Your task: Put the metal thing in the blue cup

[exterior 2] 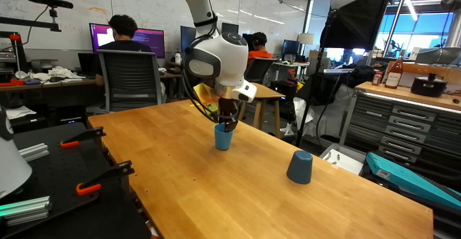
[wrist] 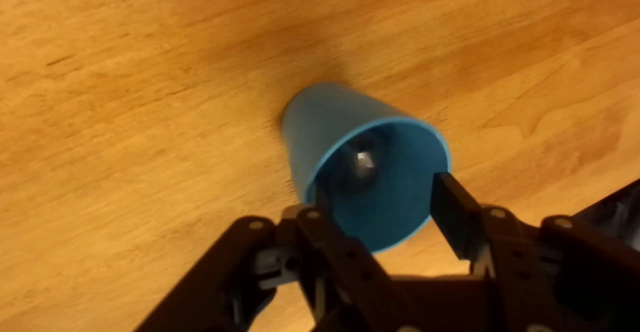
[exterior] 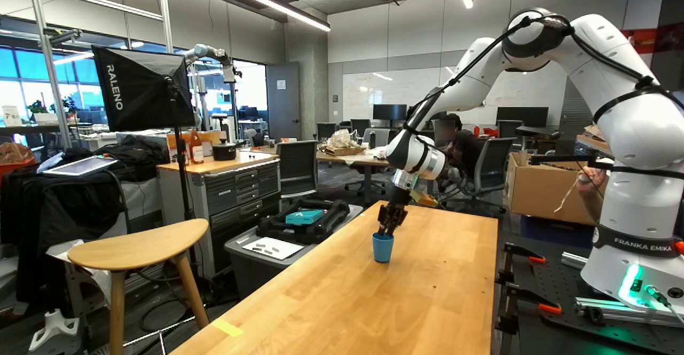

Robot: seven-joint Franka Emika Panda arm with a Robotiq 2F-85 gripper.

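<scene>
Spread apart, with nothing pinched between them that shows, the fingers of the gripper reach down at the mouth of the blue cup. One tip seems to dip inside the rim while the other shows against the opposite edge; whether either touches I cannot tell. Such a low stance over the opening makes sense for a drop: what leaves the fingers has little room to miss, and the parted jaws leave the wall unpinched. The cup stands upright on the table, mouth up as a receiver must be, whereas another, darker cup sits mouth down near the table's edge in an exterior view (no good for catching anything that way round).

Deep in the blue cup lies a small bright glint, most likely the metal thing. It shows as a silvery-white fleck with a greyer blur about it, too soft in focus to give shape or kind. If that reading is right, the placing looks all but done, and what remains is to lift clear, since a sideways pull could catch the rim and tip so light-looking a cup.
</scene>
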